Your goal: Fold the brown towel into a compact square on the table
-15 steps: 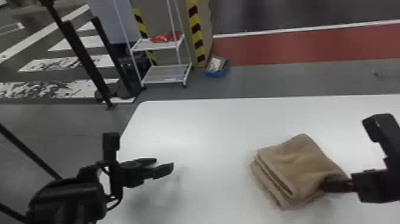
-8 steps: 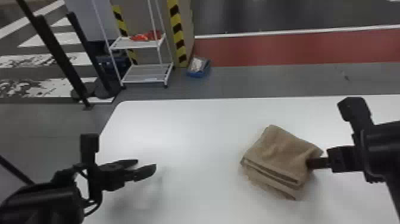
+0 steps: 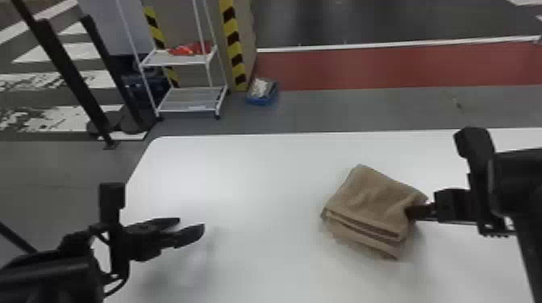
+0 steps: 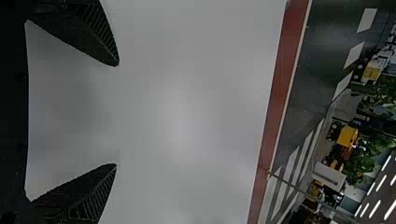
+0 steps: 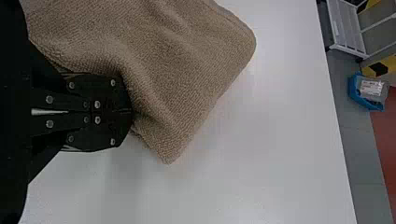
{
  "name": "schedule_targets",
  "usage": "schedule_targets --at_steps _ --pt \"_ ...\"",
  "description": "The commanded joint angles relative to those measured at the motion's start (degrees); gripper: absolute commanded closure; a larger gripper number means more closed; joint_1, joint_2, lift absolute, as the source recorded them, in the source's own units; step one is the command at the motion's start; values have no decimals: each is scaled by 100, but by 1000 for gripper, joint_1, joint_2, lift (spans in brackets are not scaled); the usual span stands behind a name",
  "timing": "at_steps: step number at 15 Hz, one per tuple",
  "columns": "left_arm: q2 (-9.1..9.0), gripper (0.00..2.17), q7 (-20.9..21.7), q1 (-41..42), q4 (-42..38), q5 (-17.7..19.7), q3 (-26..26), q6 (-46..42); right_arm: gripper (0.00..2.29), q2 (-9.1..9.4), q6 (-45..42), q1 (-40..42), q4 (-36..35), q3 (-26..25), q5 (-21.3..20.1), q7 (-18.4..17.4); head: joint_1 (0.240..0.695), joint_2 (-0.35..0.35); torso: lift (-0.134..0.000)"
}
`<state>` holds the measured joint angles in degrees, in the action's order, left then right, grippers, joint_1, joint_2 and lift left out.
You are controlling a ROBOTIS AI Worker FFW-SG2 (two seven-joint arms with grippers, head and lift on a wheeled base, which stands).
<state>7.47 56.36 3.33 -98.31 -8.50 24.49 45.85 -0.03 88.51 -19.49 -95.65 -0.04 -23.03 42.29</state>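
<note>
One brown towel [image 3: 369, 197] has its edge pinched by the right claw [image 3: 412, 211]; well apart, the left claw [image 3: 191, 226] gapes empty.

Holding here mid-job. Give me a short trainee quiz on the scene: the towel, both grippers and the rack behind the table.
1. True or false: the left gripper is open.
2. Which touches the towel?
(a) the left gripper
(b) the right gripper
(c) both grippers
3. Fill in the colour: on the upper shelf of the rack beyond the table lies something ____.

Key: 1 true; 2 b; 3 red.
</note>
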Motion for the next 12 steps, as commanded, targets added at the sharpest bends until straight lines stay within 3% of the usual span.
schedule_targets --at_steps 1,3,5,6,8,9,12 --pt "18 49 16 1 -4 15 56 0 2256 8 157 138 -349 -49 -26 174 695 164 -124" --pt "44 49 24 1 5 33 91 0 2229 8 157 349 -955 -31 -474 719 695 176 -124" --pt "44 49 104 1 -30 235 109 17 2121 3 157 551 -1474 -146 -606 1009 695 183 -124" --pt "44 49 121 1 -30 297 91 35 1663 -6 157 709 -1817 -339 -465 1018 695 183 -124" --pt "-26 49 104 1 -47 402 21 17 370 -6 157 947 -2300 -822 -175 1009 695 158 -124" --pt "-35 49 86 1 -39 587 -5 17 137 -6 157 1070 -2449 -972 -131 1000 695 145 -124" --pt "-184 53 51 1 -74 824 -304 -159 80 -6 157 1623 -2819 -1745 18 868 695 89 -124"
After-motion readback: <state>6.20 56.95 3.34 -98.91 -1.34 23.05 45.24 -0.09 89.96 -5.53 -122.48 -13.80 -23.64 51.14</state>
